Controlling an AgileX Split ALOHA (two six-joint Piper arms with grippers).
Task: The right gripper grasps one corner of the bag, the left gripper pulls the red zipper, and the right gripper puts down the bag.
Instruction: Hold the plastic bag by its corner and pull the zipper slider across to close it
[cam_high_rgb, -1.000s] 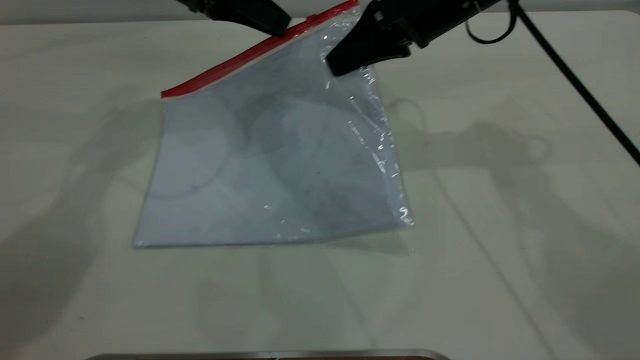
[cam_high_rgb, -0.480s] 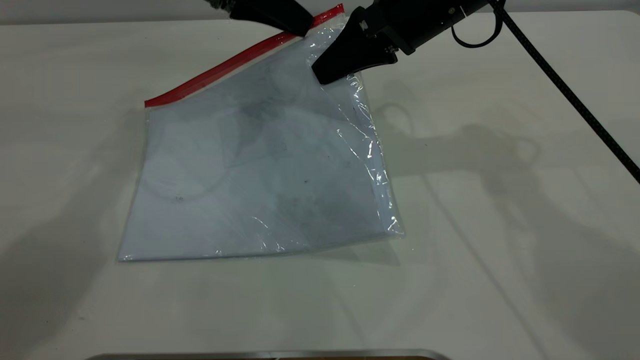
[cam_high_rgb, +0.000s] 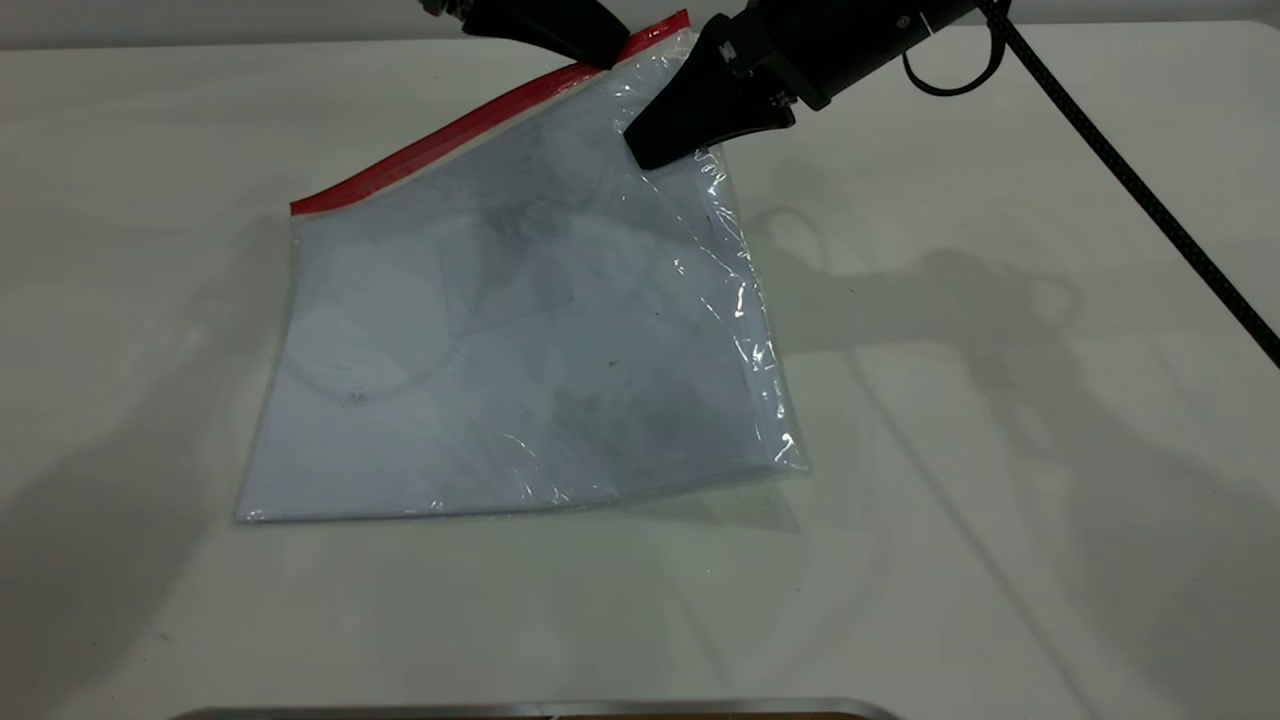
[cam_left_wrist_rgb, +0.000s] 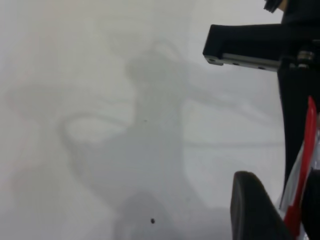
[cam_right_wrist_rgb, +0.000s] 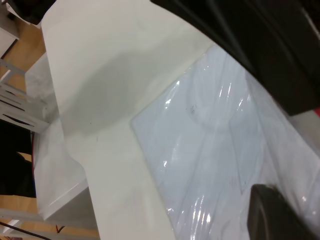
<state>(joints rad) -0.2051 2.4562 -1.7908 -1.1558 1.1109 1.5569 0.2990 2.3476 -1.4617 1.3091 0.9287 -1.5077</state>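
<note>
The bag, a clear pouch with white sheets, is held at a slant over the white table, its far right corner lifted. The right gripper is shut on that corner, just below the zip edge. The red zipper runs along the bag's far edge. The left gripper is half open around the zipper near its right end. In the left wrist view the red zipper passes between that gripper's fingers. In the right wrist view the bag spreads away from a black finger.
The white table extends all round the bag. A black cable hangs from the right arm across the far right. A metal strip lies along the near edge. The right wrist view shows the table's edge and floor.
Over the last second the bag's lifted corner came nearer and the bag shifted left. The left gripper slid right along the red zipper. Almost nothing moved in the last half second.
</note>
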